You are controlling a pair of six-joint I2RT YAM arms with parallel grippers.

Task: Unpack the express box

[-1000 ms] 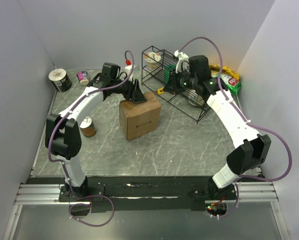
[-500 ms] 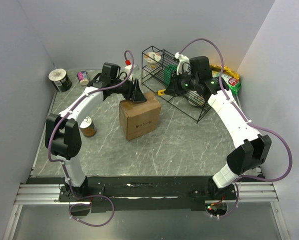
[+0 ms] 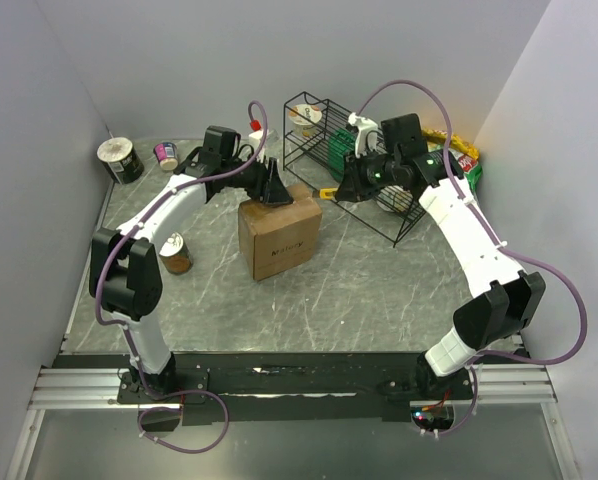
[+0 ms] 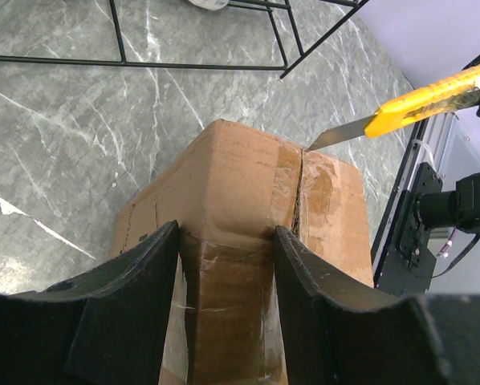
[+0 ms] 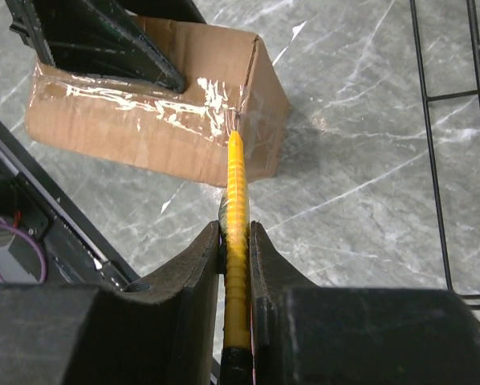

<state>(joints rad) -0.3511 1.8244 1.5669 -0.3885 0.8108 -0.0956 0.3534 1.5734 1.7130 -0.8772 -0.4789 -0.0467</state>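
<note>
Clamped narrow in the right gripper (image 5: 234, 230): a yellow utility knife (image 5: 237, 188), blade out. Blade tip right at the taped centre seam on the right top edge of the express box (image 3: 279, 236); touching or just off, cannot tell. Box upright on the marble table (image 3: 379, 290), a little left of centre. On its far-left top edge, the left gripper (image 4: 225, 241), fingers half spread and clamped on the far side of the seam. Just beyond the knife to the far right, a black wire rack (image 3: 324, 150). Left of the box, a tin can (image 3: 176, 253), apart. Bare tabletop near and to the right.
</note>
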